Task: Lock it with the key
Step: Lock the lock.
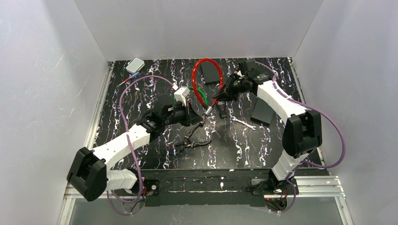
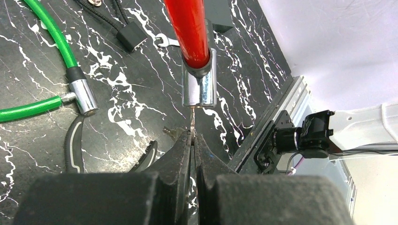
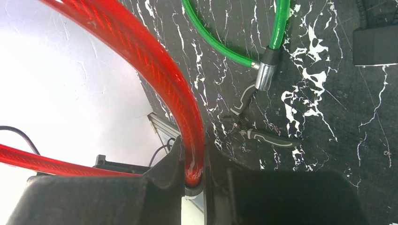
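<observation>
**Fig., L to R.** L gripper (image 2: 193, 139): I see the jaws pressed together on the key (image 2: 193, 121), its blade meeting the lower end of the chrome barrel (image 2: 199, 86) of the red cable lock (image 2: 190, 28), held above the table (image 2: 136, 98). Ctr: green cable lock (image 3: 225, 47) lies flat, pliers (image 3: 263, 136) just beside its barrel. R gripper (image 3: 193, 164): jaws pinching the red cable lock nr its barrel end.

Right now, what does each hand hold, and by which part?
Left hand: the key, by its head. Right hand: the red cable, near its metal end.
</observation>
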